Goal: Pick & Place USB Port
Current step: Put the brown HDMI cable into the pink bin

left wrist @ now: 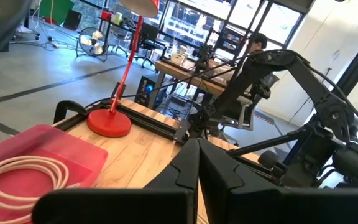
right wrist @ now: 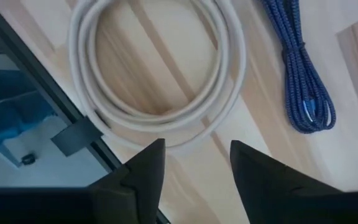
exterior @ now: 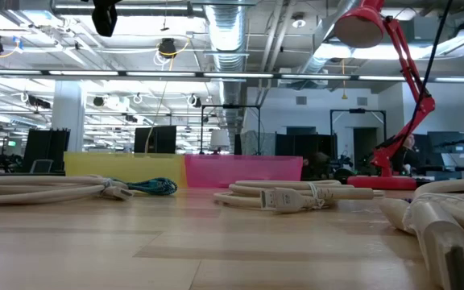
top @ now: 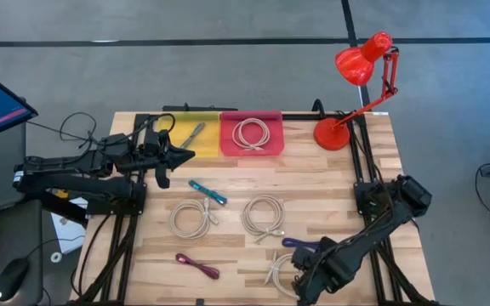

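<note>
Here, in the high view, the left arm is stretched across the left side of the frame, and the left gripper (top: 179,155) is held over the yellow plastic tray (top: 213,124) at the upper middle; its fingers are seen pressed together to a point, with nothing between them. The right arm is folded down at the lower right, and the right gripper (top: 300,285) is poised just above a white coiled cable (top: 280,271) near the bottom edge of the light wooden slatted table (top: 330,204); its fingers are parted narrowly and hold nothing.

Four white coiled cables are counted: the one under the right gripper, two (top: 191,216) (top: 264,214) side by side at the middle of the table, and one (top: 251,133) inside the pink plastic tray (top: 276,145). One dark blue braided cable (top: 300,243) lies just above the right gripper, one teal cable (top: 207,191) lies below the yellow plastic tray, and one magenta cable (top: 197,265) lies at the lower left. One grey stick-shaped item (top: 194,134) rests in the yellow tray. One red desk lamp (top: 357,81) stands at the upper right corner.
</note>
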{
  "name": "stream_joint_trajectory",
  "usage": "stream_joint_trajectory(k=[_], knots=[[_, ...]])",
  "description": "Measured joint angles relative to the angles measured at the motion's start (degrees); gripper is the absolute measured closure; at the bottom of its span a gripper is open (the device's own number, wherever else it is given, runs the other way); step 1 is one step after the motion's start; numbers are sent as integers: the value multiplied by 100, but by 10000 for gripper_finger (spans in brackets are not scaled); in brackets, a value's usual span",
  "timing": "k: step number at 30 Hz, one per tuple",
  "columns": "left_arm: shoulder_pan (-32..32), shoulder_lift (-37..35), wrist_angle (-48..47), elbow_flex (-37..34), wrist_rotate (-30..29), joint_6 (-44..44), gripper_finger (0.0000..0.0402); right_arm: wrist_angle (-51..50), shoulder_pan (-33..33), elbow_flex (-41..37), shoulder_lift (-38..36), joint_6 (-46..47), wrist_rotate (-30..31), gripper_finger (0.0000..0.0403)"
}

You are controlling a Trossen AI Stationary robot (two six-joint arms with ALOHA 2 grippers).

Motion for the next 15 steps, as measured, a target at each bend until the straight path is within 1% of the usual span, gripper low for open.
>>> stream_joint_trajectory(k=[6, 10, 15], knots=[[0, 0, -12, 0, 31, -1, 394, 110, -95, -42, -5, 3, 112, 235], [0, 0, -19, 0, 169, 1, 394, 757, -98, -488, 5, 122, 109, 231], [0, 0, -25, 0, 278, 0, 394, 967, -4, -930, -6, 310, -38, 231]])
